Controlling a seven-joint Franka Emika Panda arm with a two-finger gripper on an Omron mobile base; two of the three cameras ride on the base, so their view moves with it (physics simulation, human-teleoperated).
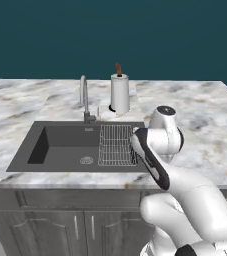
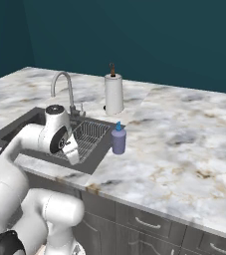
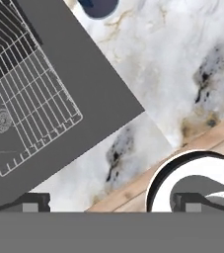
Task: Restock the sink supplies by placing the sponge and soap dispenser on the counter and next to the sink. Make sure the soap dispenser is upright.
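**Soap dispenser upright beside the sink, gripper released above the sink's near right corner**

You have the counter (image 2: 184, 134), white-and-grey veined marble, running across the whole scene over dark grey cabinets (image 1: 60, 220). Set into it is the sink (image 1: 60, 145), a dark rectangular basin with a round drain (image 1: 86, 160) near its front and a wire rack (image 1: 116, 145) filling its right part. The chrome faucet (image 1: 85, 100) rises at the far rim of the sink. To the right of the faucet, farther back on the counter, you see a white paper towel roll (image 2: 114, 93) standing on its holder.

The soap dispenser (image 2: 118, 139) stands upright on the marble just beside the sink's right rim, near the rack, blue pump on top. In the hand view its rounded base (image 3: 99, 6) shows at the upper edge.

Your gripper (image 3: 108, 202) hangs over the near right corner of the sink, looking straight down at the rim, the marble and a strip of wooden floor (image 3: 207, 138). Its fingers (image 3: 32, 202) stand wide apart, released, with nothing between them.
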